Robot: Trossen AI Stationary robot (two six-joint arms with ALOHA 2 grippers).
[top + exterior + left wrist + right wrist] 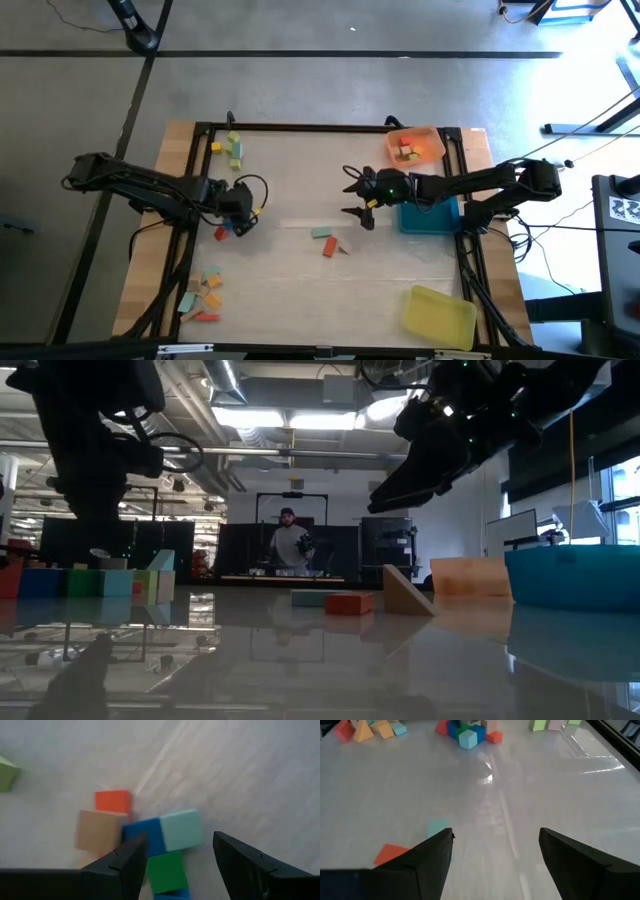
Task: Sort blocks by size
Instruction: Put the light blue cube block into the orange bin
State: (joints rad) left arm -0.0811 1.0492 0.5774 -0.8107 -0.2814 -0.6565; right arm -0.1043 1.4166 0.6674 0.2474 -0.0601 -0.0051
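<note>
Blocks lie in several groups on the table. One cluster, an orange-red block (pixel 113 801), a tan (pixel 100 830), a blue (pixel 145 836), a light teal (pixel 181 830) and a green block (pixel 166 871), rests flat under my left gripper (pixel 180 862), which is open, points down at it and touches nothing. At mid-table a teal block (pixel 322 232), a red block (pixel 329 248) and a tan wedge (pixel 405 592) lie loose. My right gripper (pixel 352 193) hangs open above the table, just beyond them on the far side, with nothing between its fingers.
An orange tray (pixel 432 143) with a few blocks stands at the far right, a blue tray (pixel 430 218) under my right arm, a yellow tray (pixel 440 315) at the near right. More blocks lie at the far left (pixel 232 148) and near left (pixel 205 295).
</note>
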